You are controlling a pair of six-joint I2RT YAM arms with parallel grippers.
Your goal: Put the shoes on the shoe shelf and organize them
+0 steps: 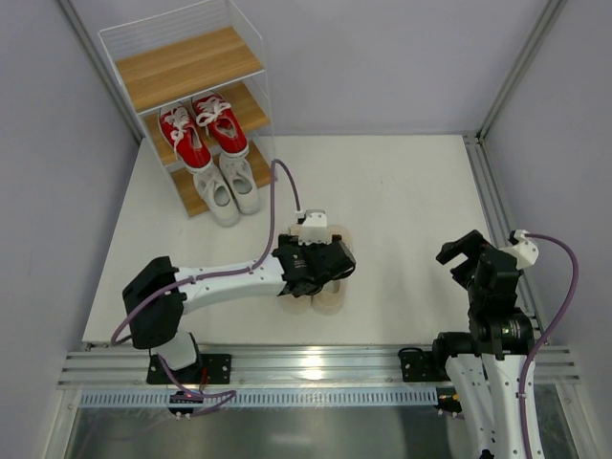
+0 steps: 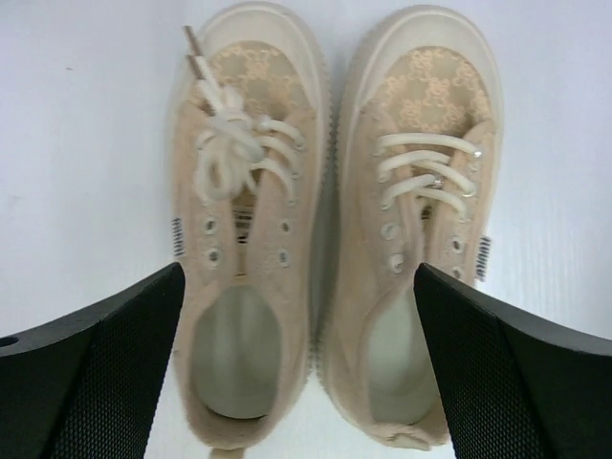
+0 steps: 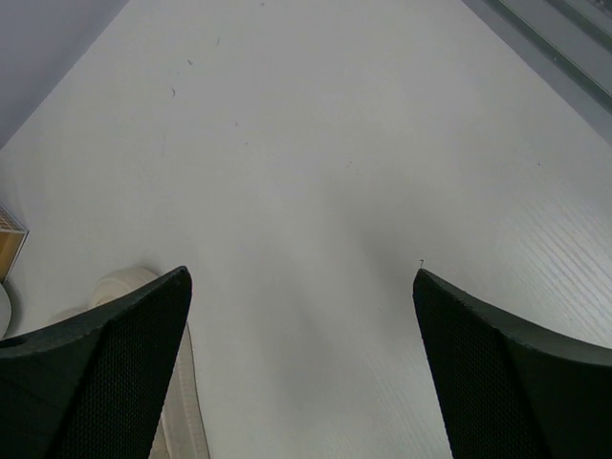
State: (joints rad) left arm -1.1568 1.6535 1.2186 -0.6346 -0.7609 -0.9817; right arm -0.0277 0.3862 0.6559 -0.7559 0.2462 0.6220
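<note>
At 10 o'clock the shoe shelf (image 1: 191,67) holds the red pair (image 1: 203,129) mid-tier and the white pair (image 1: 228,186) below. Its bare top board likely awaits the cream-beige pair (image 2: 330,229) at the centre of the tabletop (image 1: 402,191). The left tool (image 2: 298,277) hovers spread astride their heels, hiding most of them from above. At 4 o'clock the right tool (image 3: 301,277) hangs spread, holding nothing.

**Bright, flat light and soft shadows**

In the top view, diffuse white light falls from above. The table (image 1: 411,210) reads almost white, and only a faint, soft-edged shadow lies under the left arm (image 1: 229,279). In the left wrist view the beige shoes (image 2: 330,239) are sharp, with crisp laces and weave, against a washed-out, bluish ground. The fingers (image 2: 86,382) are dark and slightly soft. In the right wrist view a mild sheen shows fine ridges on the table's right side.
</note>
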